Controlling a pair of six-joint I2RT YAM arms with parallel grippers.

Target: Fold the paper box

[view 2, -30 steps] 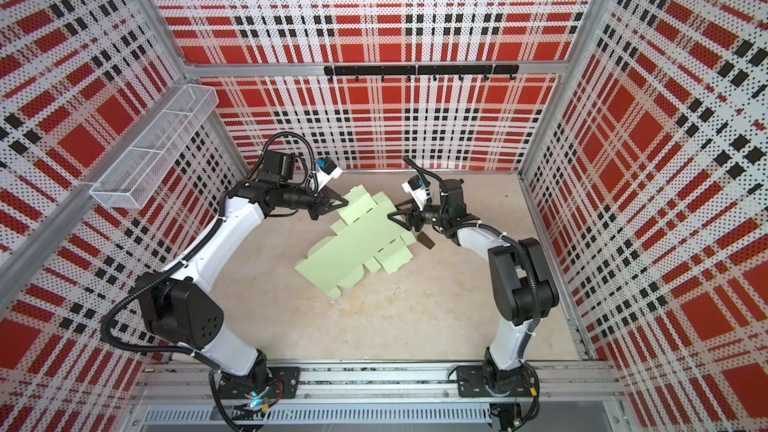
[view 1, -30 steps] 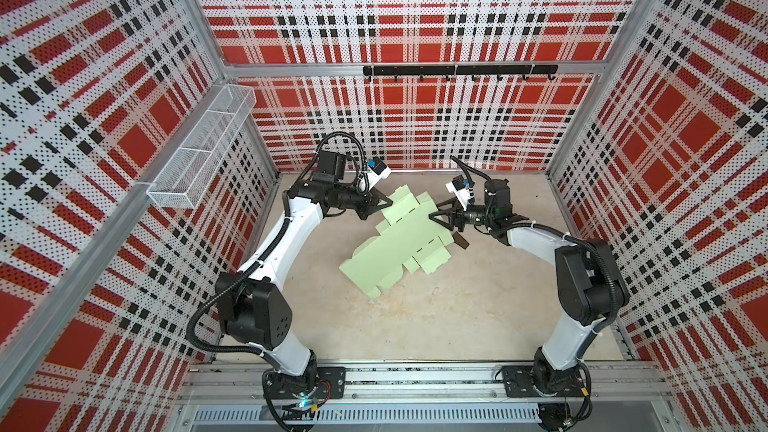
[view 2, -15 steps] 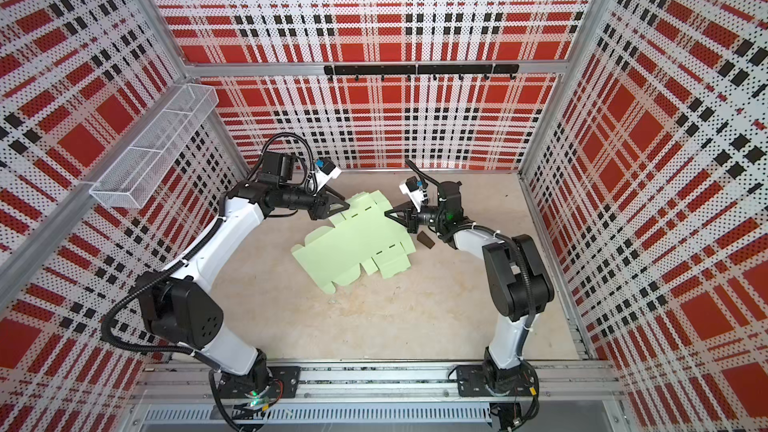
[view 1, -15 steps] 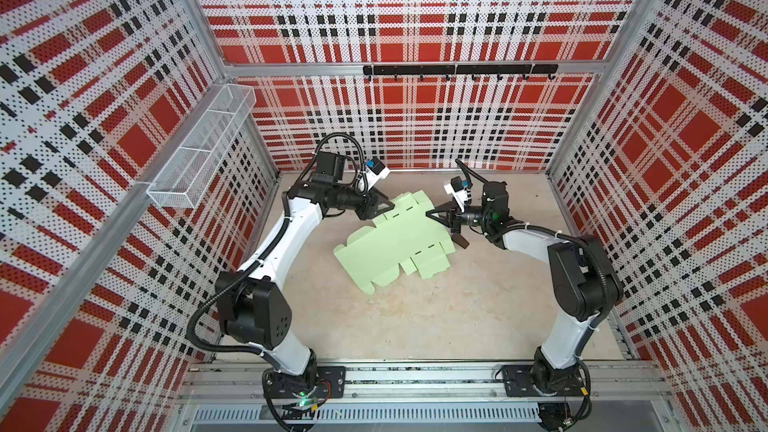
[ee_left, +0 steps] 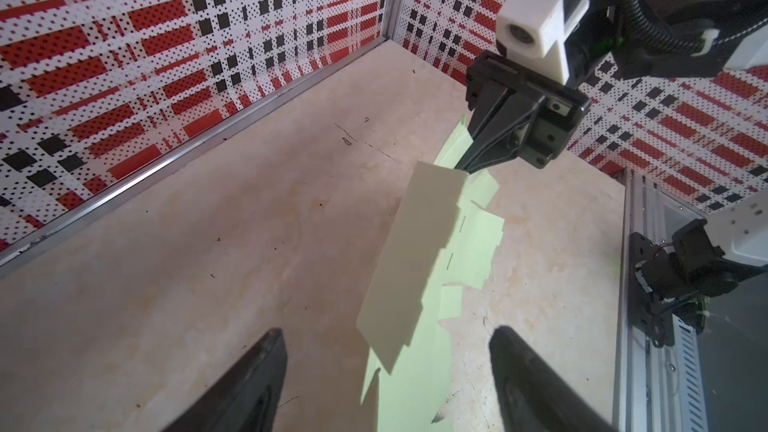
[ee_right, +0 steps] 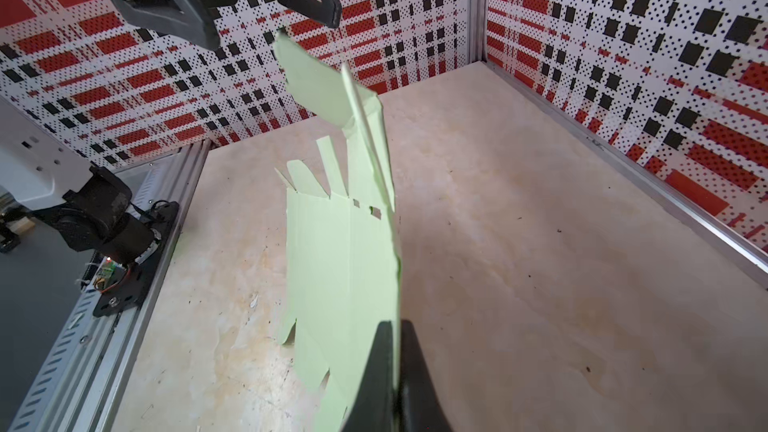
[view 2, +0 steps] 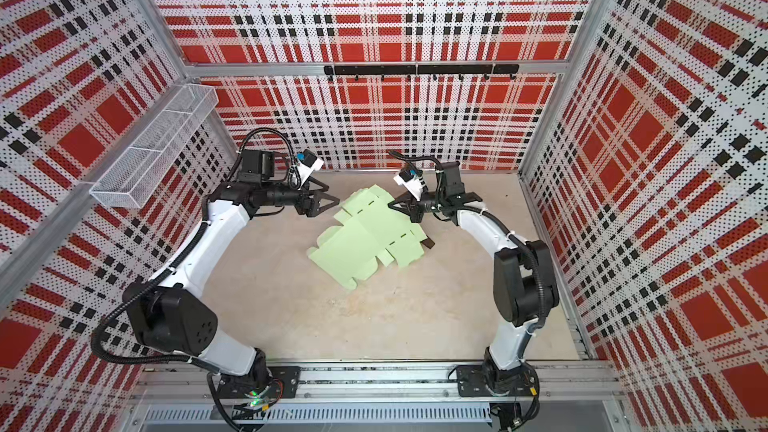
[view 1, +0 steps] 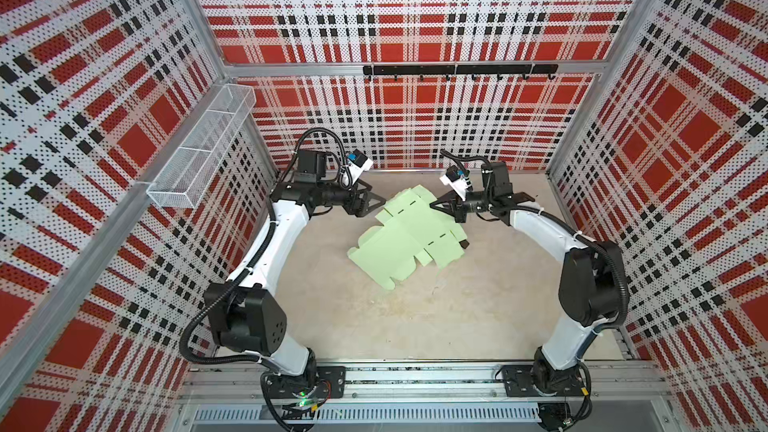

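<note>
Paper box: how does it look?

Pale mint-green card. It is a die-cut sheet lying open, with flaps, tabs and short slits round the rim. One long panel is creased up from the rest.

Where is it?

Forward of the hook rail, out over the tabletop, and tilted. The corner nearest the rail is highest. The far end dips toward the tabletop, and I can't tell whether it touches.

Who has it?

The right gripper is clamped on that high corner, and its fingers meet with the card's edge between them. The left gripper, about as far from the rail, stands spread wide just beside the sheet's edge and touches nothing.

Edges and room?

Apart from that pinch, every edge hangs free. A dark brown scrap peeks out at the edge on the right arm's side. Bare tabletop lies all round, widest away from the rail, toward the arm bases.

And the room?

The tabletop is beige, stained and specked. The perforated walls are red, black and white plaid. The rail is black with small hooks and sits on the back wall. A wire basket hangs on the side wall beyond the rail's left-arm end.
</note>
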